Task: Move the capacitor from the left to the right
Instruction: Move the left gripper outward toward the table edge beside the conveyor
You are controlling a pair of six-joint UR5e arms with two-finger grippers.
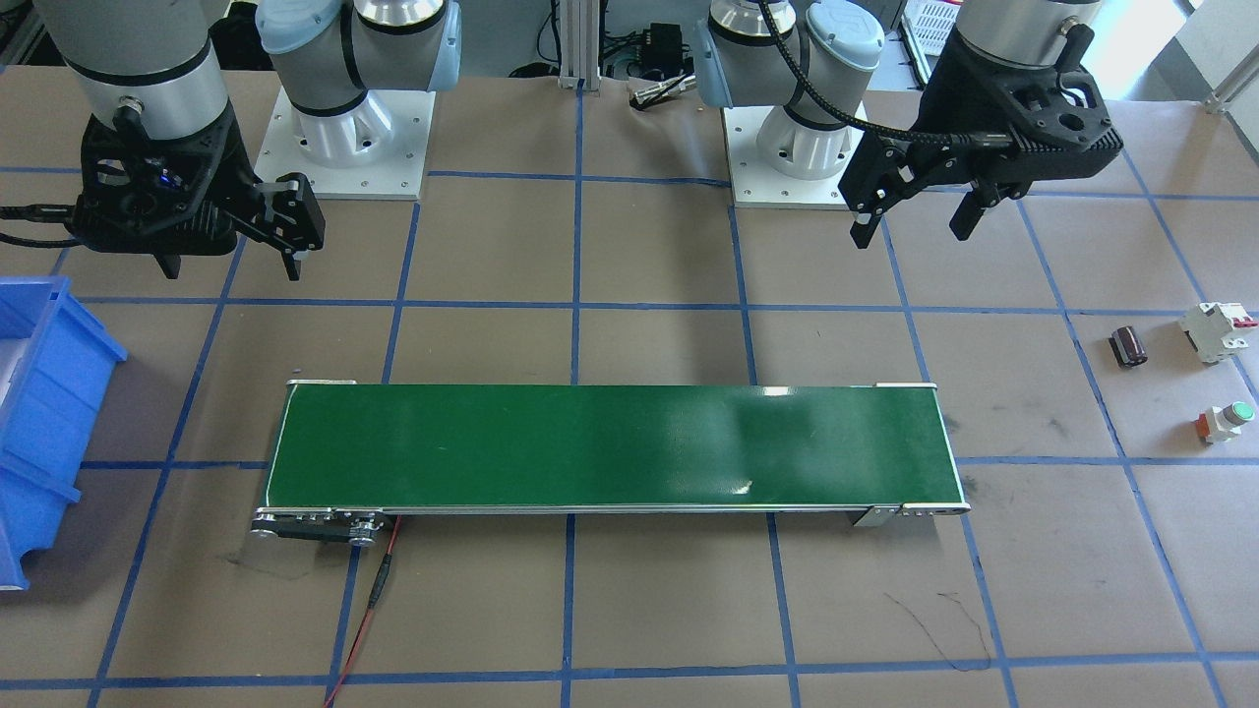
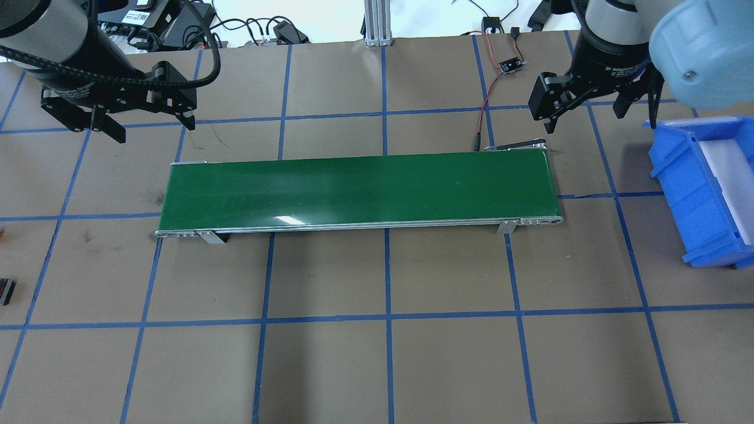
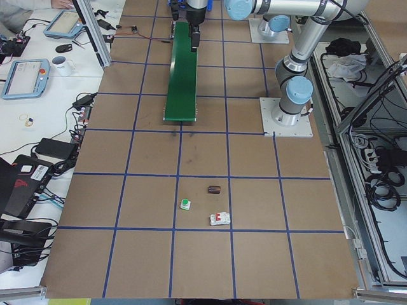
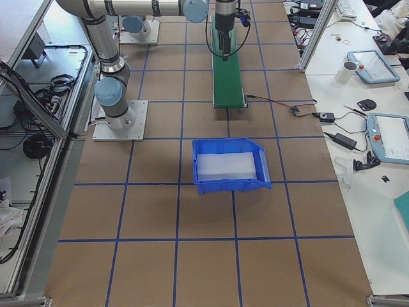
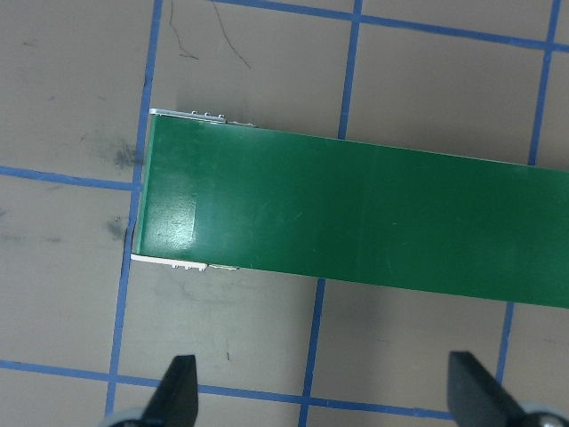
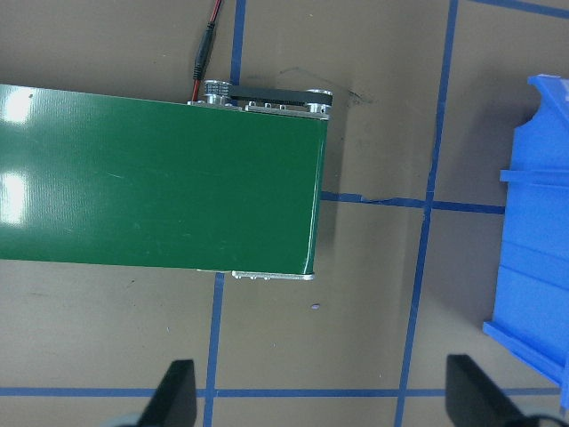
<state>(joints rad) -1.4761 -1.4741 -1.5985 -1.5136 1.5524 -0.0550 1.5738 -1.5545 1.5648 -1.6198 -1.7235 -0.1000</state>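
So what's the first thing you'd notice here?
The long green belt in the middle grabs the eye first, with the big blue bin off its end on the robot's right. The left hand and right hand hang open, one near each end of the belt. The little capacitor lies out past the left end, beside a white block and a green button.

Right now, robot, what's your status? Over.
Left hand open, empty. Right hand open, empty. Capacitor lying on table, untouched. White switch, green button beside it, not touching.
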